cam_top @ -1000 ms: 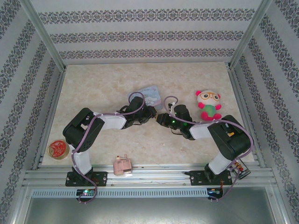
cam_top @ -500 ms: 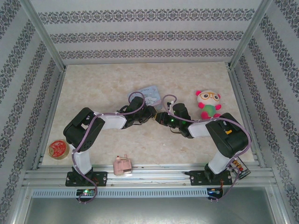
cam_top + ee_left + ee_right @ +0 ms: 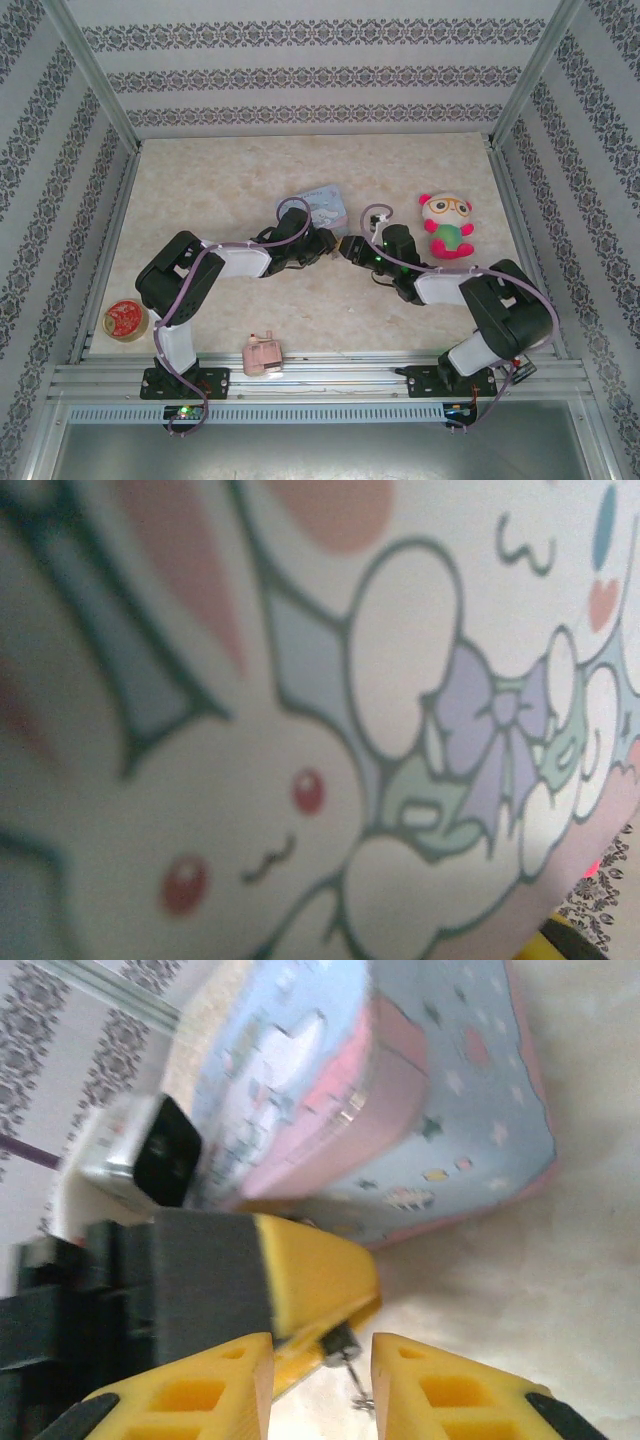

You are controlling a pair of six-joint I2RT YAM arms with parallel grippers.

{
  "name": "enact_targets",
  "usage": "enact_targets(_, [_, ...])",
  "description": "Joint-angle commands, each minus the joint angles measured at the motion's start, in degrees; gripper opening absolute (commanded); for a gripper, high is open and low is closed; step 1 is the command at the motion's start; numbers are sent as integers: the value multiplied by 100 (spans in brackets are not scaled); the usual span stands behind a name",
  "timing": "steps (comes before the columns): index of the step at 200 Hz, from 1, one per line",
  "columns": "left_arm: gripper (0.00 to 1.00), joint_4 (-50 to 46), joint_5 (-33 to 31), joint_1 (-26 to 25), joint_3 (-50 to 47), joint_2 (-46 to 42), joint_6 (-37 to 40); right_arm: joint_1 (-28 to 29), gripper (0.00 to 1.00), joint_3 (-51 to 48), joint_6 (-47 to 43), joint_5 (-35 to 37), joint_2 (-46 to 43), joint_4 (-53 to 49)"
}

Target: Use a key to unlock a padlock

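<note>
Both arms reach in and meet over the middle of the surface (image 3: 210,180), just in front of the blue cartoon tin (image 3: 450,1130). From the right wrist I see the left gripper (image 3: 345,1318) coming in from the side. Its yellow fingers look clamped together on a tiny dark thing at their tips, which I take to be the padlock (image 3: 341,1344). A thin silver sliver (image 3: 358,1388) dangles under it. Whether that is the shackle or something stuck in the lock, I cannot tell at this size. The hold makes sense to me: one arm pins the lock steady and presents it, so the other can work on it without it skating about. I can't judge whether it hangs clear of the surface or rests on it. My right gripper (image 3: 322,1355) is partly open and gripping nothing. The padlock sits right in the gap between its two yellow fingers, close to the tips, touching neither as far as I can see. The left wrist looks straight onto the tin's rabbit drawing, so I reckon that arm is tucked hard up beside the tin.
</note>
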Motion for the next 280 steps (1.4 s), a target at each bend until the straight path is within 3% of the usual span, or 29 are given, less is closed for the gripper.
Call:
enact_targets(1, [15, -354, 633, -159, -240, 112, -391, -26, 33, -200, -5, 218, -310, 214])
enact_targets(79, [15, -327, 668, -161, -265, 119, -395, 197, 31, -236, 205, 139, 167, 490])
enact_targets(171, [15, -318, 685, -161, -263, 115, -390, 334, 22, -3, 240, 88, 671, 710])
enact_targets(280, [15, -301, 682, -161, -271, 119, -400, 431, 23, -40, 317, 252, 803, 781])
